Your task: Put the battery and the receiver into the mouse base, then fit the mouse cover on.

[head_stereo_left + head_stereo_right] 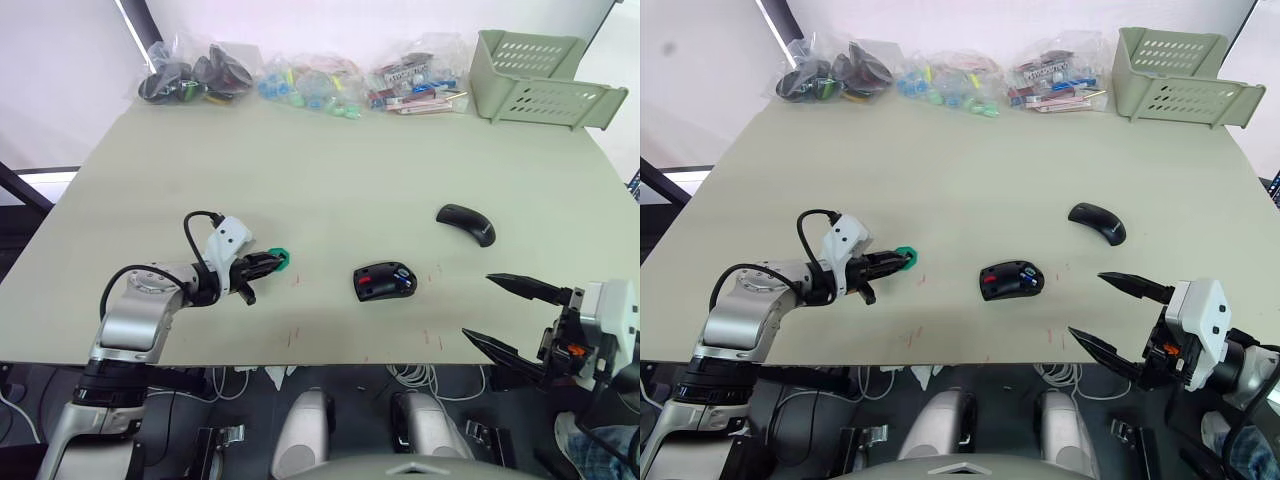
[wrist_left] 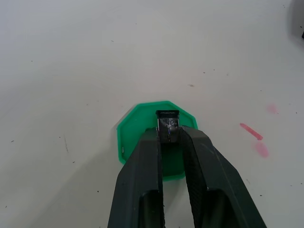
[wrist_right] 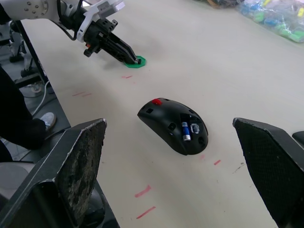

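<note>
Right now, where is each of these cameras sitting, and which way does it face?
Left and right eye views: on the head, looking down over the table, both arms showing.
Left wrist view: along the left tool, shut on the receiver over the green disc.
Right wrist view: between the open right tool fingers, facing the mouse base.
Shared: mouse base, green disc.

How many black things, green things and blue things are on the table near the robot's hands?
Black: 3, the mouse base, the mouse cover, the receiver held by the left gripper.
Green: 1, the green disc.
Blue: 1, the battery inside the base.
Total: 5
</note>
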`<state>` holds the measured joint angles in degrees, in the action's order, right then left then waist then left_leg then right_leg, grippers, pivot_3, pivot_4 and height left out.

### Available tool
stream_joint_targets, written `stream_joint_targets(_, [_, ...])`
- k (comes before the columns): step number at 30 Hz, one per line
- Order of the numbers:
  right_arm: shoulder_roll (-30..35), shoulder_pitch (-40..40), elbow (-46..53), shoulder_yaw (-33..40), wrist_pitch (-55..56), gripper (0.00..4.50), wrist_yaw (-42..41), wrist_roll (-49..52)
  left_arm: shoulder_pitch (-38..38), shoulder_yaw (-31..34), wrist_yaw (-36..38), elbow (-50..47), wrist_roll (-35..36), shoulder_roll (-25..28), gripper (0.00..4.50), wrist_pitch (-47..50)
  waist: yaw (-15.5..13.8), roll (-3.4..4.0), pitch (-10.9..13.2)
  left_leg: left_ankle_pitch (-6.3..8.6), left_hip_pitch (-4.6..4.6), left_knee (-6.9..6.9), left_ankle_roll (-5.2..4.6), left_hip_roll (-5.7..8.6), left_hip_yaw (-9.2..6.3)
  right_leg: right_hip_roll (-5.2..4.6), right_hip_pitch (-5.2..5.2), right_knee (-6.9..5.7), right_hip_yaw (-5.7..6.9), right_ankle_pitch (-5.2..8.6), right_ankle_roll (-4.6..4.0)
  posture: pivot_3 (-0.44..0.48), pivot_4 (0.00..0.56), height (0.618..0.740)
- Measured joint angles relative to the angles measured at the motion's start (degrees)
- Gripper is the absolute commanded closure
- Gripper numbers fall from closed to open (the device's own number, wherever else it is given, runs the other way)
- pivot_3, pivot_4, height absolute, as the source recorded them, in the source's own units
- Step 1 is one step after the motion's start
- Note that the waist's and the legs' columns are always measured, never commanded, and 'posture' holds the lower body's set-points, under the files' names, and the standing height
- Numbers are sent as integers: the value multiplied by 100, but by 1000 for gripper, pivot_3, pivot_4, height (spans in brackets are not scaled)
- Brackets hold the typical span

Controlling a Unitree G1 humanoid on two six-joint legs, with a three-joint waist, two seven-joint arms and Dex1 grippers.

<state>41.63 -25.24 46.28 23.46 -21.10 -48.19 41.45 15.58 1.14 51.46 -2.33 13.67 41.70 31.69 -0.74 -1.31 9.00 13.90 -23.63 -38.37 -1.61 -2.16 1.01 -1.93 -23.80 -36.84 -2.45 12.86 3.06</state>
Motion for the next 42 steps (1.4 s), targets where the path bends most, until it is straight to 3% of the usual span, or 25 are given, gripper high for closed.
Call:
stream_joint_targets(29, [24,45,4,0,-2,0,92,7,314,67,849,431,402,331,3941,-116,-3,0,0,0,-1,-1,0,1,1,1,0,0,0,0,0,0,150,740])
stream_joint_targets(42, [138,357,1,-42,-195,0,123,189,1001,-192,1858,418,461,575,3941,-477,0,0,0,0,-2,-2,0,4,2,4,0,0,0,0,0,0,150,740])
